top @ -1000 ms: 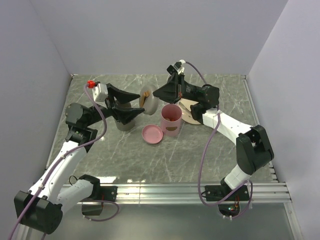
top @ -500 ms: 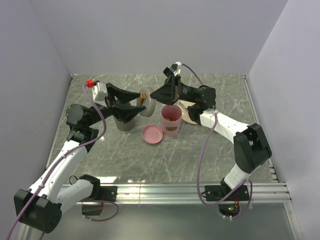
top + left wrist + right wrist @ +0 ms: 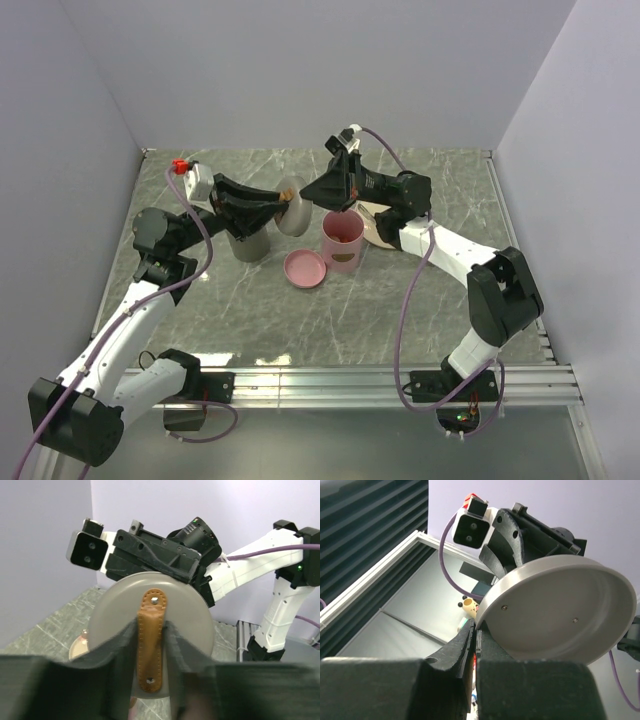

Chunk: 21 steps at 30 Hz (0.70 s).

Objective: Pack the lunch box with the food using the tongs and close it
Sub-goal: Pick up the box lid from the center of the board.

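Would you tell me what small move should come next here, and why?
Probably open the right gripper: it pinches the rim of the grey lid, while the left gripper has its fingers against both sides of the brown strap, seemingly gripping, so the left can take over.

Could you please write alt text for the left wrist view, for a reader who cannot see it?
The left claw pinches the brown strap handle of a round grey lid held upright. Behind it, the right claw grips the lid's top edge, its white arm stretching away rightward.
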Motion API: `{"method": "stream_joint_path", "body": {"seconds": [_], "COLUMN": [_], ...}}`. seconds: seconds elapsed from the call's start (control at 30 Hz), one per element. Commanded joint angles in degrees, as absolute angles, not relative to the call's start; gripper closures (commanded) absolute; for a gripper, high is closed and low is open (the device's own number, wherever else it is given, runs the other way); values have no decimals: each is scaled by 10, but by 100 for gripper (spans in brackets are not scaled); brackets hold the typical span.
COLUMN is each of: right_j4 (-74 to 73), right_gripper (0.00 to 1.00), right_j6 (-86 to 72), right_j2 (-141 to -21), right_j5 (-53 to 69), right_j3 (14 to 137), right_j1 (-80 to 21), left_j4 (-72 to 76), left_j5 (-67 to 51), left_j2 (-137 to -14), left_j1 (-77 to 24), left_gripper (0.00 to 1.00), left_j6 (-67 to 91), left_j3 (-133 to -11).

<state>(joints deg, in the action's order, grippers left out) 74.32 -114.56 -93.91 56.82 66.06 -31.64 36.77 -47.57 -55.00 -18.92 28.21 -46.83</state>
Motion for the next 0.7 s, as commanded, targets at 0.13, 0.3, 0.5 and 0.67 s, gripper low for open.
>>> {"method": "stream_joint_path", "body": {"seconds": [0.13,0.3,0.5,0.67], "right_j4": [852,693,187,-97], "right_gripper": [99,46,5,0], "right_j6": [-1165,-1055,-665,-373], "right_j2": [-908,-886,-832,-787], "right_j5": [592,641,657,567], "right_j3": [680,683,744,786], "right_j1": [-320,-318,-294,-269], "left_j4": [367,281,44,-101], "left_j5": [-473,-463,-410,-332], "left_j2": [-546,-533,-519,-531], "left_j1": [-192,-192,-184,-163], "left_gripper": [99,99,99,99], "left_j6": [291,257,140,73], "left_j3": [-472,-491,-553,-611]}}
